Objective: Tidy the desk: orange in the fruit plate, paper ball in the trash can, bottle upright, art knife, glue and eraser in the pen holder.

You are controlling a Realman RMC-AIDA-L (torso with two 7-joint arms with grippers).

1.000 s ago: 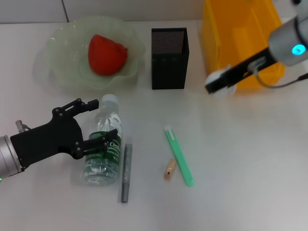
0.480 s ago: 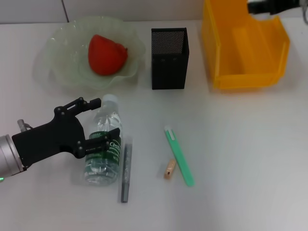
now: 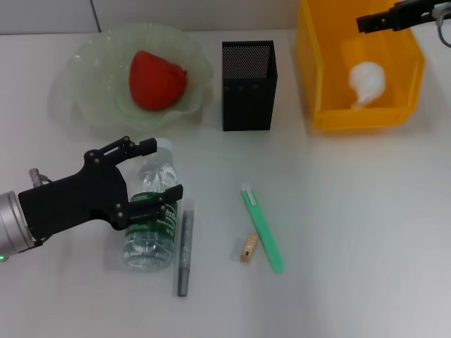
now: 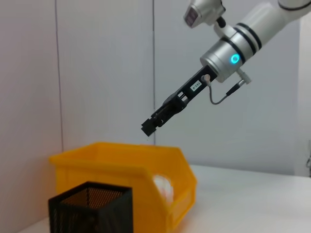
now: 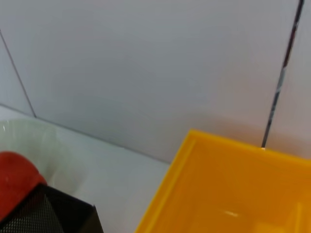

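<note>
The orange (image 3: 156, 79) lies in the fruit plate (image 3: 83, 105). The paper ball (image 3: 366, 80) lies inside the trash can (image 3: 313, 77). My right gripper (image 3: 368, 23) hangs empty and open over the can's back rim; it also shows in the left wrist view (image 4: 149, 127). The bottle (image 3: 151, 222) lies on its side, cap toward the plate. My left gripper (image 3: 158, 172) is open and straddles the bottle's upper part. The glue (image 3: 184, 250) lies beside the bottle. The art knife (image 3: 262, 229) and the eraser (image 3: 248, 248) lie mid-table. The pen holder (image 3: 248, 84) stands upright.
The trash can (image 4: 121, 165), the pen holder (image 4: 90, 208) and the paper ball (image 4: 163, 187) show in the left wrist view. The right wrist view shows the trash can (image 5: 228, 194), the orange (image 5: 14, 179) and the pen holder (image 5: 48, 216). A wall stands behind the table.
My right gripper has risen from in front of the trash can to above its back rim and let go of the paper ball, which now lies in the can. My left gripper has edged over the bottle.
</note>
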